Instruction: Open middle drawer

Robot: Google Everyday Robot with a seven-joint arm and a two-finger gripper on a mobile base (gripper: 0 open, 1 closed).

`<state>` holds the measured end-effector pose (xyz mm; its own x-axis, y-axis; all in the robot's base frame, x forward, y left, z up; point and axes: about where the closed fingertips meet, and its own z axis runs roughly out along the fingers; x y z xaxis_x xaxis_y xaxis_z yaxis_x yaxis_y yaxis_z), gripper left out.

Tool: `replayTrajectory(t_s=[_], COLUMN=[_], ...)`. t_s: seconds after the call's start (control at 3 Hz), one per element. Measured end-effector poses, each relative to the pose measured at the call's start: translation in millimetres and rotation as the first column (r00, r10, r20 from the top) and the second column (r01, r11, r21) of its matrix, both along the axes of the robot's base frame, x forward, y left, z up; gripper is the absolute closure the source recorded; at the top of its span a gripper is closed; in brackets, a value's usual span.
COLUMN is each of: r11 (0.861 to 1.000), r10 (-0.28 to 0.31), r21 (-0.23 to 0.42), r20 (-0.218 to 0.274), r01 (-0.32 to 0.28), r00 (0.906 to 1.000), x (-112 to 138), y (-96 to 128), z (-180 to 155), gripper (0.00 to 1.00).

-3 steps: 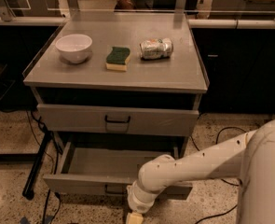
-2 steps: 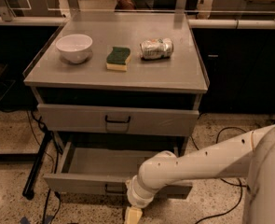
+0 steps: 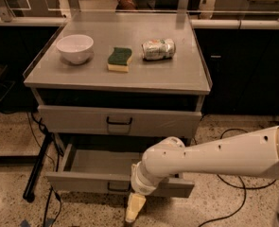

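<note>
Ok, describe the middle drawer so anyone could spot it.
Find the grey cabinet with the bowl on top. Under its shut drawer, the middle drawer is the only one pulled out; the robot's hand hangs just before its front.

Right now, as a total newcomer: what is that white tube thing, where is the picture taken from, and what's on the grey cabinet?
The white tube is a robot's arm. At its tip is the gripper, its grasping part, low down just below the front of the middle drawer. That drawer stands pulled out, while the top drawer is shut. There is one camera, looking down at the cabinet from the front; where it is mounted isn't known. On top lie a white bowl, a green and yellow sponge and a can on its side. I can't see the gripper holding anything.
</note>
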<state>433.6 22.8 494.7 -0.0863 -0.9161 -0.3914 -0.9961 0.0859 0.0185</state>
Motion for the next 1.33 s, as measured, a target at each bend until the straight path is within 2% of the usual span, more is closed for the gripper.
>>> replayTrajectory(t_s=[0.33,1.0,1.33], r11=[1.000,0.999,0.998], r10=[-0.006,-0.006,-0.011], r21=[-0.002,-0.048,-0.067], r20=[0.007,-0.016,-0.070], r01=[0.006,0.006,0.007], r00=[1.0000,0.9998,0.9975], x=[2,32,31], y=[0,2,-1], z=[5,-55,-89], gripper=[0.00,0.00,0.00])
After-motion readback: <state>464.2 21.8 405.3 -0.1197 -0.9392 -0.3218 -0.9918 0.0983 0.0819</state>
